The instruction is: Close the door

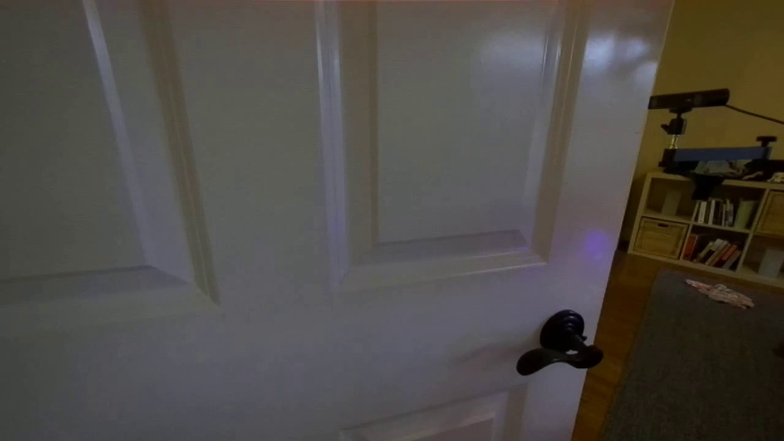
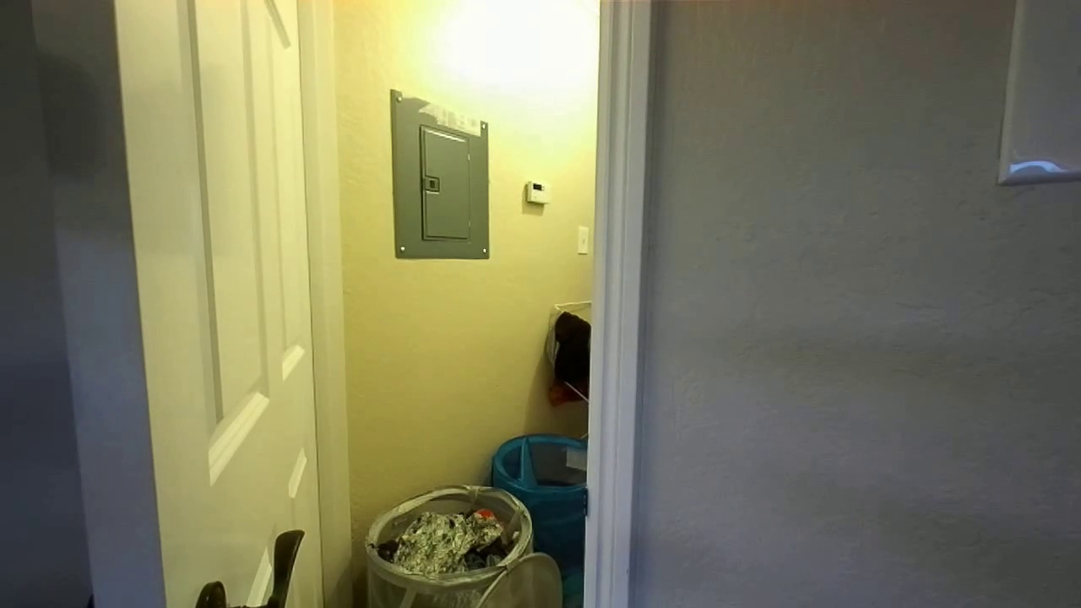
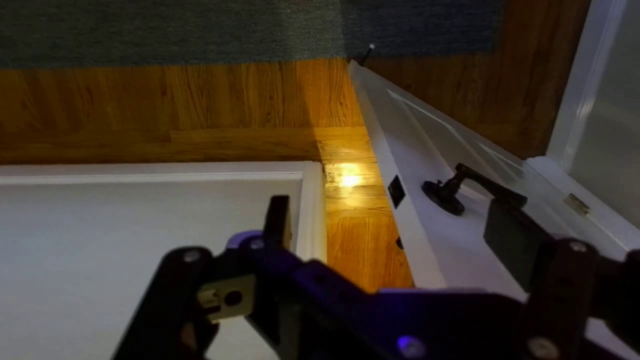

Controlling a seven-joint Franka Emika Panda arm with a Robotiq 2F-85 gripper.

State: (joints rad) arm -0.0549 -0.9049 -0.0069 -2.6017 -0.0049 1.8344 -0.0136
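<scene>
The white panelled door (image 1: 275, 202) is shown in all three views, standing open. In the wrist view it is set at an angle, with wooden floor (image 3: 235, 100) exposed between its free edge and the white trim (image 3: 312, 215) of a pale wall (image 3: 125, 250). A black lever handle (image 3: 450, 195) is fitted near that edge, and a dark latch plate (image 3: 396, 191) is let into it. The gripper (image 3: 392, 217) is framed in the lower part of the same view, its fingers (image 3: 515, 245) spread well apart, and the door's edge is visible through the gap. The tip of the lever is overlapped by one finger; whether the two are touching cannot be told. In an exterior view, a lit space is revealed beside the door, where a grey metal panel (image 2: 446, 186), a white wall unit (image 2: 537, 193) and a switch plate (image 2: 583, 240) are fixed to a yellowish wall (image 2: 422, 363). Beneath them, a pale round hamper (image 2: 390, 578) is filled with crumpled contents (image 2: 448, 540), and a blue hamper (image 2: 549, 515) is placed just behind it. In an exterior view, beyond the door's edge, a patterned cloth (image 1: 723, 294) is crumpled on a grey rug (image 1: 692, 361); farther back, a low shelf unit (image 1: 664, 215) is stocked with books (image 1: 713, 212) and woven baskets (image 1: 660, 239), and a black camera (image 1: 692, 100) is mounted above it.
</scene>
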